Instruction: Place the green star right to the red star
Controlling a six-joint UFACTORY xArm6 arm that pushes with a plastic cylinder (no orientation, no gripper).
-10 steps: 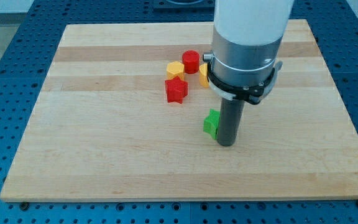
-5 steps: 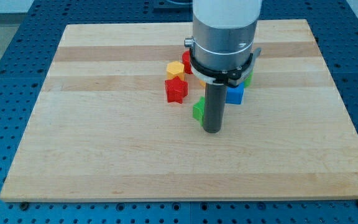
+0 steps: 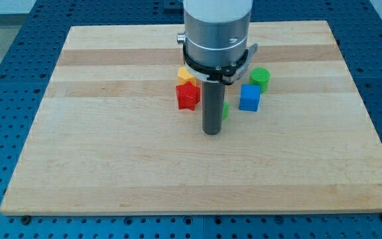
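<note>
The red star (image 3: pixel 187 96) lies near the middle of the wooden board (image 3: pixel 111 153). The green star (image 3: pixel 225 109) is almost wholly hidden behind the dark rod; only a green sliver shows at the rod's right side, to the right of the red star. My tip (image 3: pixel 211 132) rests on the board just right of and below the red star, in front of the green star, touching or nearly touching it.
A blue cube (image 3: pixel 249 97) and a green cylinder (image 3: pixel 260 78) lie right of the rod. A yellow block (image 3: pixel 185 73) sits above the red star, partly hidden by the arm's body. Other blocks behind the arm are hidden.
The rod has moved left and up the view, and the green star has moved up with it toward the red star. The green star was on the rod's left; now it peeks out on its right.
</note>
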